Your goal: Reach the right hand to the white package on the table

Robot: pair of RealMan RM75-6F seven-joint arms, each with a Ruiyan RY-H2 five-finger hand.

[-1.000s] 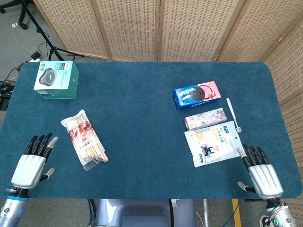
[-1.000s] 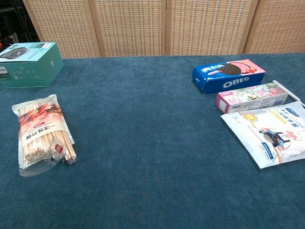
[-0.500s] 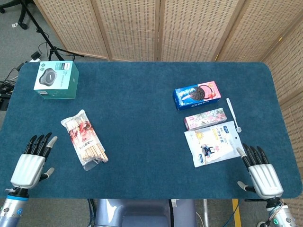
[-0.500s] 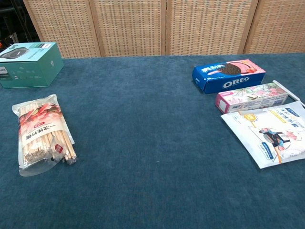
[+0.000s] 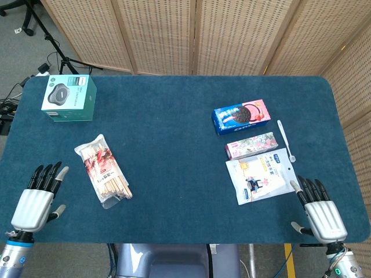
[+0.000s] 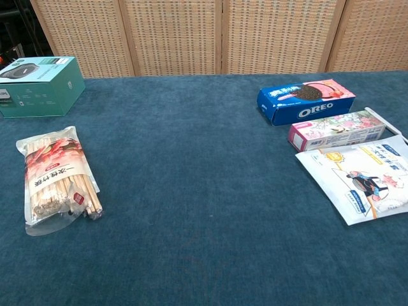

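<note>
Blue cloth covers the table [image 5: 174,116], and the white package [image 5: 261,175] lies flat on it toward the right, near the front edge. In the chest view the package [image 6: 360,180] sits at the far right, partly cut off by the frame. Just behind it, touching or nearly so, is a pink floral box [image 5: 251,145], and behind that, a little apart, an Oreo box [image 5: 242,116] in blue and pink. A white spoon [image 5: 286,141] lies to the right of the two boxes, its bowl end near the package's back right corner.

The right hand [image 5: 320,212] hovers palm down at the front right corner of the table — fingers straight and slightly spread, holding nothing. Its fingertips [image 5: 305,184] point toward the back of the table and stop just short of the package's right edge, not touching it.

The left hand [image 5: 36,202] hovers at the front left corner, also palm down, fingers apart and empty. Near it, to its right, lies a clear bag of chopsticks [image 5: 104,170], tilted so its printed end points back and left. A teal box [image 5: 69,97] stands at the back left corner, well apart from everything else.

Neither hand shows in the chest view. Woven screens [image 5: 191,35] stand behind the table.
</note>
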